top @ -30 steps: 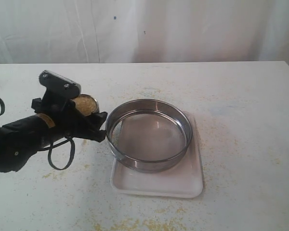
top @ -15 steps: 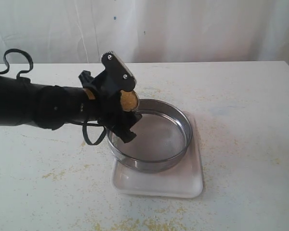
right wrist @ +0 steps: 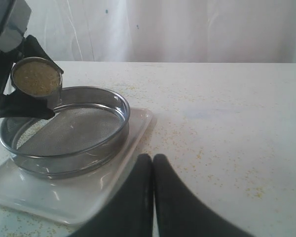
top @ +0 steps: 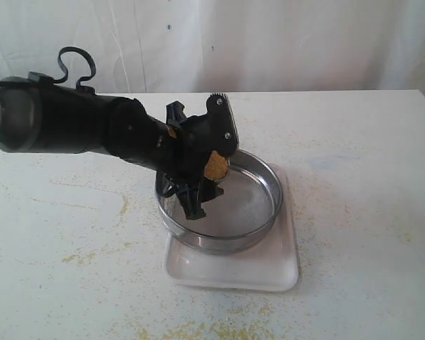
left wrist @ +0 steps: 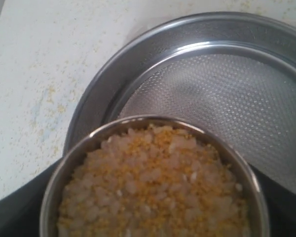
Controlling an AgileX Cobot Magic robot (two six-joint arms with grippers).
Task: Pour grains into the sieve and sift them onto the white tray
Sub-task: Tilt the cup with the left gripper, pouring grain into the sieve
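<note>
Steel is what my left gripper has hold of: the small cup, clamped between jaws spread wide and tipped on its side above the left part of the sieve. Yellow and whitish grains fill the cup to its rim. The sieve sits on the white tray on the speckled table. My right gripper hangs to the right of the tray, jaws pressed together on nothing.

Bright diffuse daylight, soft shadows, hazy washed-out frames, slight blur.
</note>
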